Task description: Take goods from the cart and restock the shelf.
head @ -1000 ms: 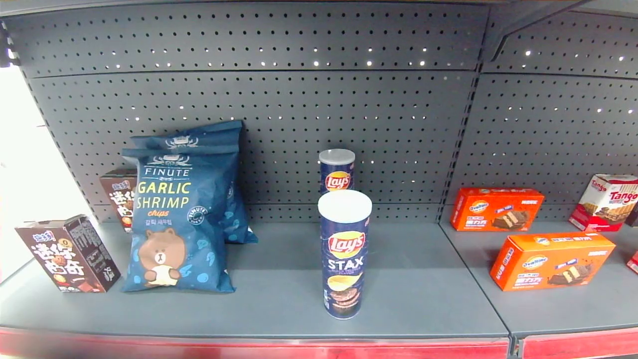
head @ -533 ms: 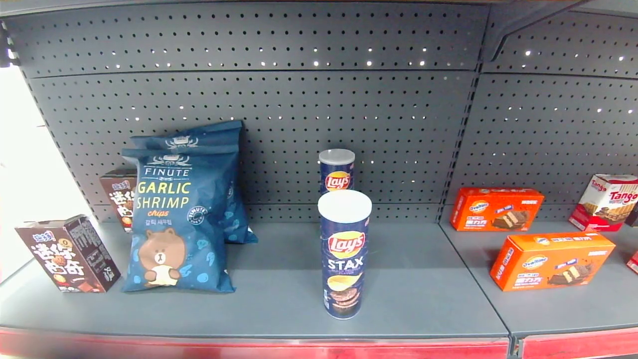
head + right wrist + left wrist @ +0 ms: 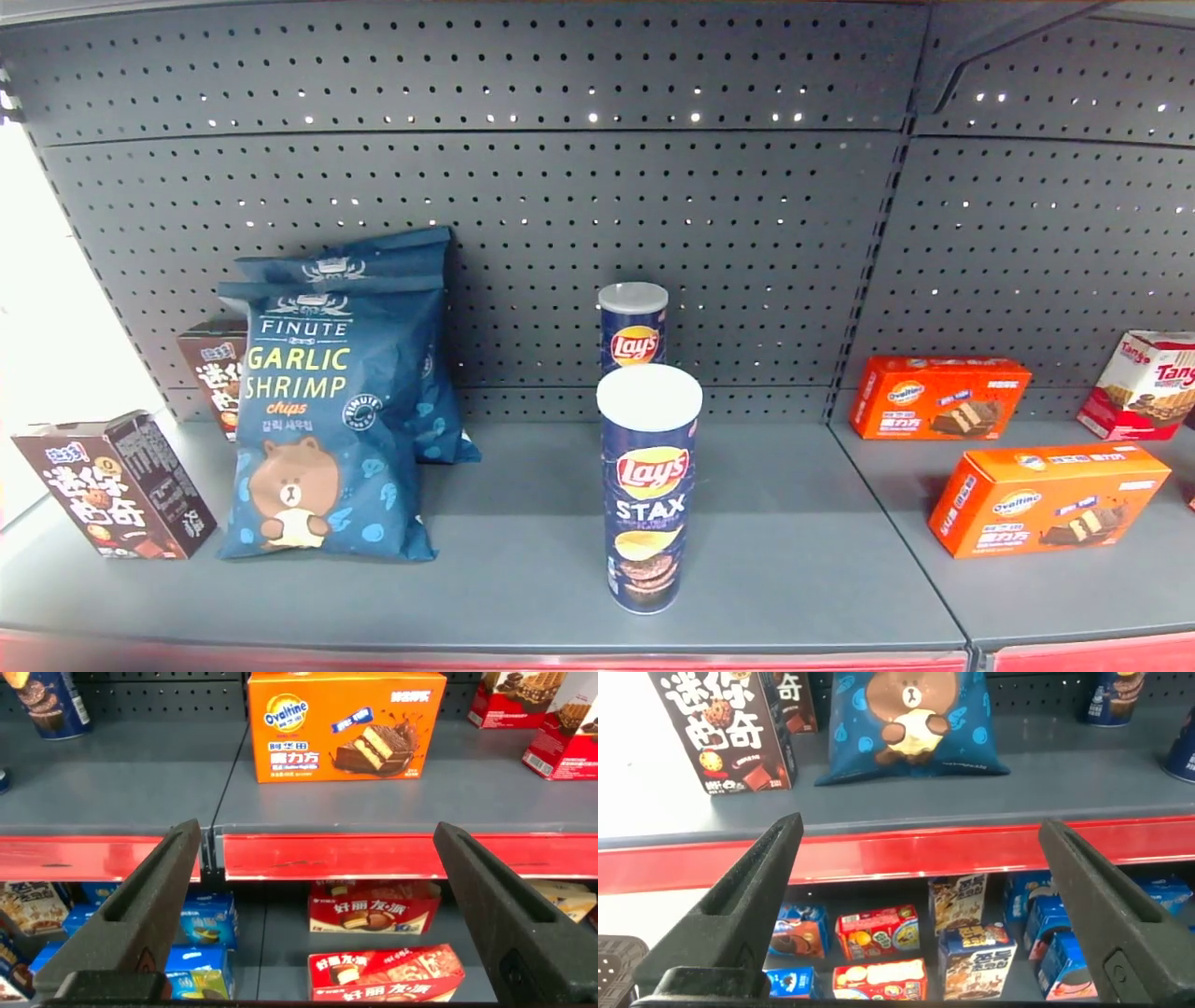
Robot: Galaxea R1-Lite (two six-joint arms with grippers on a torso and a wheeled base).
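Observation:
The grey shelf [image 3: 523,551] carries blue garlic shrimp chip bags [image 3: 322,420] on the left. Two dark blue chip cans stand in the middle, one at the front [image 3: 649,485] and one behind it [image 3: 633,327]. My left gripper [image 3: 920,826] is open and holds nothing. It hangs in front of the shelf's red front edge [image 3: 906,849], below the chip bag [image 3: 915,723]. My right gripper [image 3: 316,829] is also open with nothing in it. It hangs before the red edge [image 3: 327,854], below an orange box [image 3: 341,728].
Brown cookie boxes [image 3: 112,485] stand at the far left. Two orange boxes [image 3: 1046,499] and a red-and-white wafer box [image 3: 1144,383] are on the right section. Free shelf floor lies on both sides of the cans. The lower shelf [image 3: 971,943] is packed with boxed snacks.
The whole head picture has shifted slightly, so the camera moved. The goods on the shelf have not moved.

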